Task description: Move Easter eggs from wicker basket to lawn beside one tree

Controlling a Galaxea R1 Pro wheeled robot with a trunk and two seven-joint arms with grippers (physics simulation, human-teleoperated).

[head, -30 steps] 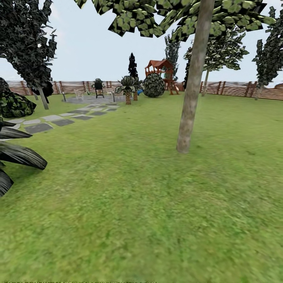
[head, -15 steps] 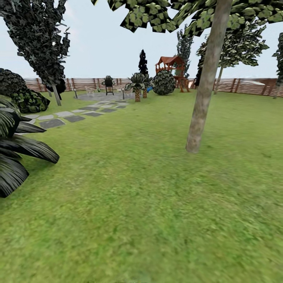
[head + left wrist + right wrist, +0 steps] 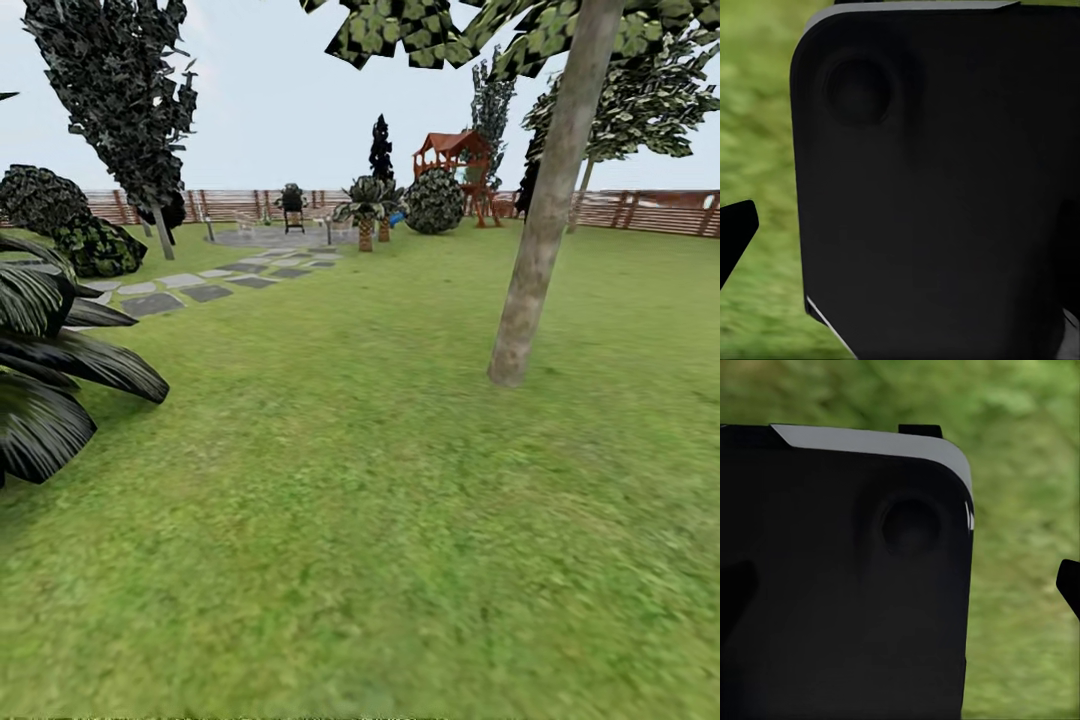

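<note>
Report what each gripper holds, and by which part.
Cannot be told. Both wrist views are blocked by a dark panel with only lawn around it, so neither gripper's jaws nor any egg can be made out.

**Left arm.** You see a flat matt-black plate point(image 3: 945, 195) with rounded corners. A shallow round recess point(image 3: 859, 90) is sunk into its face, at 10 o'clock from the plate's middle. A thin pale-grey rim point(image 3: 922, 6) catches light along the 12 o'clock edge, and a second pale sliver point(image 3: 829, 324) runs along the 7 o'clock corner. A separate black pointed piece point(image 3: 735, 234) lies off the plate at 9 o'clock.

**Right arm.** You see a like black panel point(image 3: 832, 607) with a round dimple point(image 3: 911, 525) at 1 o'clock, a broad grey bevel point(image 3: 870, 441) along 12 o'clock, a small black tab point(image 3: 920, 430) above it, and a black tip point(image 3: 1069, 585) at 3 o'clock. You can read no screws, cables or markings.
</note>
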